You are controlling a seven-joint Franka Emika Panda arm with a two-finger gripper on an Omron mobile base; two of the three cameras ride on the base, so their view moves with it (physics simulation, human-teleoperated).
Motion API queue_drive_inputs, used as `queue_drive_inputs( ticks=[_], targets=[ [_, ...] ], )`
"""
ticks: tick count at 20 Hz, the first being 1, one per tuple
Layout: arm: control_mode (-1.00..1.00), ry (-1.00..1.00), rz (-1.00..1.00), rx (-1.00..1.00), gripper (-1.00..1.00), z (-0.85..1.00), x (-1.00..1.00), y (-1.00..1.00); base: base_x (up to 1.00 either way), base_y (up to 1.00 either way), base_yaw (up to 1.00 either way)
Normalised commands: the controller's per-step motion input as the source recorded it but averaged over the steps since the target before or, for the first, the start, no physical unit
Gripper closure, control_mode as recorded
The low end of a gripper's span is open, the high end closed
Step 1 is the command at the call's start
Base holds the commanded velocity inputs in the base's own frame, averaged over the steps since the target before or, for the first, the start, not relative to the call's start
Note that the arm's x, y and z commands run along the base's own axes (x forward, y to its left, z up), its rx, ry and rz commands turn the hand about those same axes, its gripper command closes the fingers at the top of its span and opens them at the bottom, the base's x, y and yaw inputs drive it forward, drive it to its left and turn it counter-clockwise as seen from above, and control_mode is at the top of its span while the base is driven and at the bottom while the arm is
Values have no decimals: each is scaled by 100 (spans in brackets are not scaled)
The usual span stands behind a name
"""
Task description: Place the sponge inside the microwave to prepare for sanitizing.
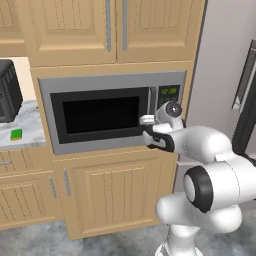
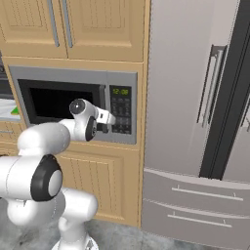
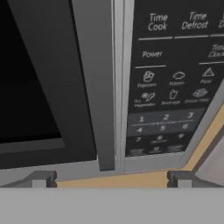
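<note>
Gripper at the microwave door, sponge not yet picked up.

Your dark two-finger gripper [image 3: 112, 178] is spread wide and empty, facing the vertical handle [image 1: 151, 107] of the built-in grey stainless microwave [image 1: 112, 111], whose black-windowed door looks shut. So you're on the door-opening step: next, close on that handle and pull. The small green sponge [image 1: 16, 134] waits well left on the marble worktop [image 1: 30, 131], by the black toaster oven [image 1: 9, 91]; the closed door bars the way.
</note>
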Motion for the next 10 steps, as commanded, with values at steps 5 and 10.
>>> queue_drive_inputs(
  ticks=[5, 10],
  targets=[
    [-100, -10, 0, 0, -100, 0, 28, 6, 0, 0, 0],
    [-100, -9, 0, 0, -100, -3, 40, 0, 0, 0, 0]
  ],
)
